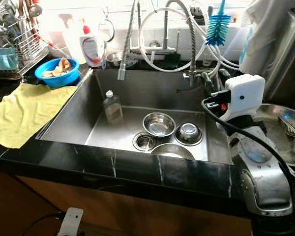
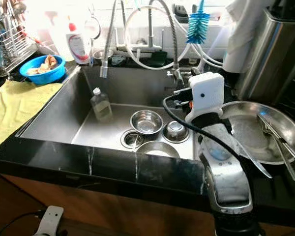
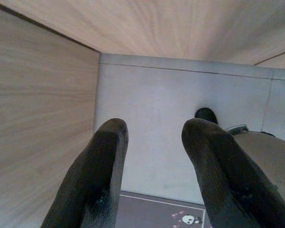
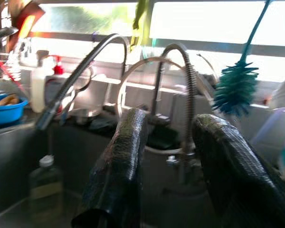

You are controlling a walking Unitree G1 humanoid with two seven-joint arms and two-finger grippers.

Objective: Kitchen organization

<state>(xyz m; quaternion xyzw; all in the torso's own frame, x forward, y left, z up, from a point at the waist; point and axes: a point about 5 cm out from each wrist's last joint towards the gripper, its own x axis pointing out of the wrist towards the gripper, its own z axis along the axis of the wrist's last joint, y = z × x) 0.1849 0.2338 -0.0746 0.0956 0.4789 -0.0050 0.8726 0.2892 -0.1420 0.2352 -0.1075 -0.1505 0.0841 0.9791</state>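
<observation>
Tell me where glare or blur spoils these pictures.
Left eye view: window light washes out the wall behind the white soap bottle; the steel sink stays readable. Right wrist view: bright window, and the open right end effector and teal bottle brush look soft. Left wrist view: evenly lit, open left end effector sharp.

Three steel bowls [image 1: 159, 123], one bottle [image 1: 112, 107], one blue bowl [image 1: 57, 72]

My left gripper [image 3: 154, 142] is hanging with fingers parted, facing the grey tiled floor; wood cabinet [image 3: 38, 118] filling the frame's left.
</observation>
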